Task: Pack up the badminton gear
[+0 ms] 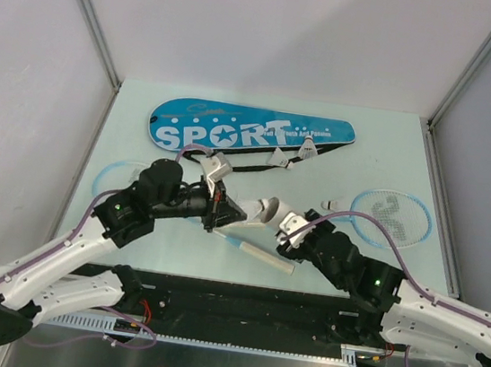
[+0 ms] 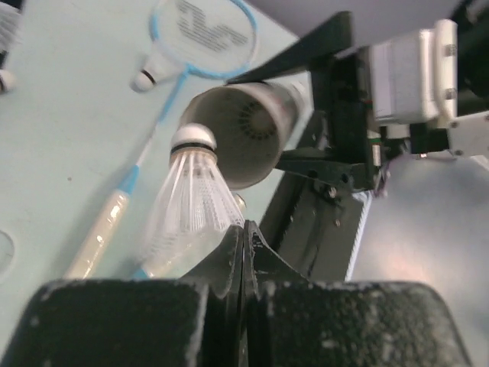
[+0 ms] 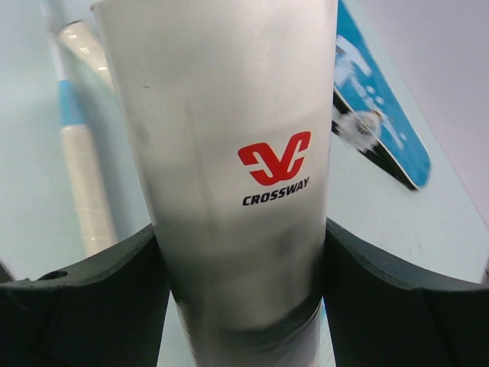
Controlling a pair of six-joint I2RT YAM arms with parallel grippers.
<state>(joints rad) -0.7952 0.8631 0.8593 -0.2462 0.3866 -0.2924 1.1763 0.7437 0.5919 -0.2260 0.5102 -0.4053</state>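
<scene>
My right gripper (image 3: 241,252) is shut on the white "CROSSWAY" tube (image 3: 221,115) and holds it tilted over mid-table, its open mouth (image 2: 244,126) facing my left gripper (image 2: 244,229). The left jaws are pressed together at the skirt rim of a white shuttlecock (image 2: 195,191), whose cork points at the tube's mouth. The blue SPORT bag (image 1: 252,132) lies at the back. One blue-framed racket (image 1: 392,215) lies at the right. Another racket's head (image 1: 118,176) shows at the left, partly under my left arm. A white racket handle (image 1: 259,254) lies below the grippers.
Two loose shuttlecocks (image 1: 280,158) (image 1: 307,152) rest by the bag's black strap, and a third (image 1: 333,202) lies beside the right racket's throat. The black base rail (image 1: 238,305) runs along the near edge. Metal frame posts and walls close in the table's sides.
</scene>
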